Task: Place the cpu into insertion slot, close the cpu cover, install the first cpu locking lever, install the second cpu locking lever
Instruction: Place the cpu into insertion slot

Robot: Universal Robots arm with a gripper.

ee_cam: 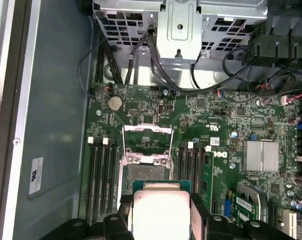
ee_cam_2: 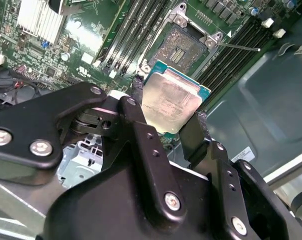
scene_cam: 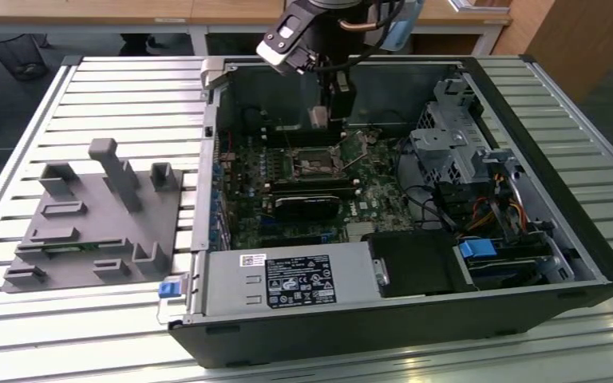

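Grips the cpu (ee_cam_2: 171, 102) in the pincer (ee_cam_2: 167, 111), clenched on two opposite edges with one black finger (ee_cam_2: 193, 131) to each side. Dull silver lid turned toward the second wrist view, green rim around it. Same grasp in the first wrist view: cpu (ee_cam: 161, 212) pinched at the tip of the pincer (ee_cam: 161, 220), carried off the board rather than resting on it.

Just beyond the fingertips, the insertion slot (ee_cam: 143, 172): uncovered, dark centre bare inside a silvery rim, long black memory slots (ee_cam: 101, 175) along either flank. Past the slot, farther out from the pincer, the cpu cover (ee_cam: 146, 139), swung back, green board visible through its square window. In the second wrist view, insertion slot (ee_cam_2: 183, 47) again just ahead of the held chip, with a thin metal lever (ee_cam_2: 238, 47) angled out beside it.

In the exterior view, pincer (scene_cam: 328, 120) down inside the open computer case (scene_cam: 520, 263), insertion slot (scene_cam: 314, 165) near its tip but apart from it. Well away from the pincer, the grey power supply box (scene_cam: 285, 281) against the case wall. Farther off still, outside the case toward the exterior view's left, a grey fixture (scene_cam: 93, 215) on the slatted table (scene_cam: 125, 80).
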